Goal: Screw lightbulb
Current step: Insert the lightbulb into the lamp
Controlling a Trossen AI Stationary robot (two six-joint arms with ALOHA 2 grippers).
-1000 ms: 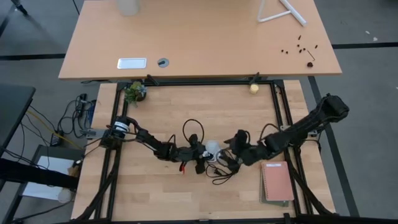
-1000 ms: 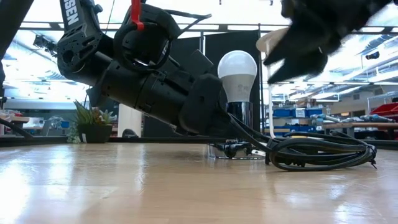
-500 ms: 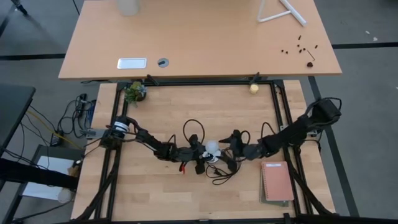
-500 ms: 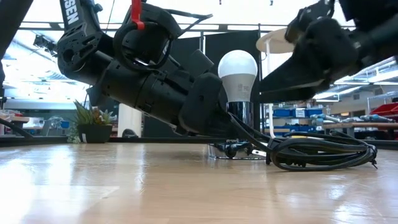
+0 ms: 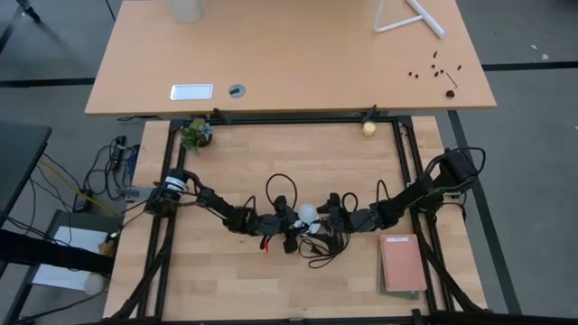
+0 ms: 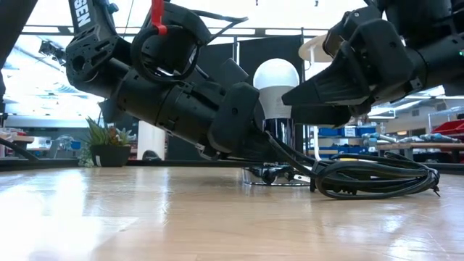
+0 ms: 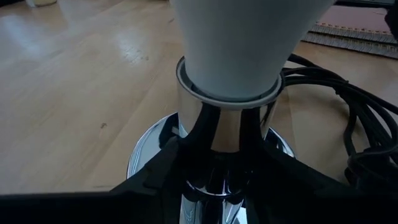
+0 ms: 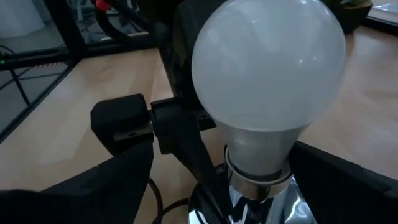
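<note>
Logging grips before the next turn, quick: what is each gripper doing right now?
Left gripper: closed on the shiny chrome socket beneath the white pear-shaped lightbulb.
Right gripper: jaws open either side of the lightbulb, holding nothing.

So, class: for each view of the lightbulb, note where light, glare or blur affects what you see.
Low view: bright background, so both arms read as dark silhouettes around the lightbulb. Left wrist view: the chrome socket mirrors dark shapes, and the bulb is cropped. Right wrist view: soft highlights on the bulb's dome, blurred background.
</note>
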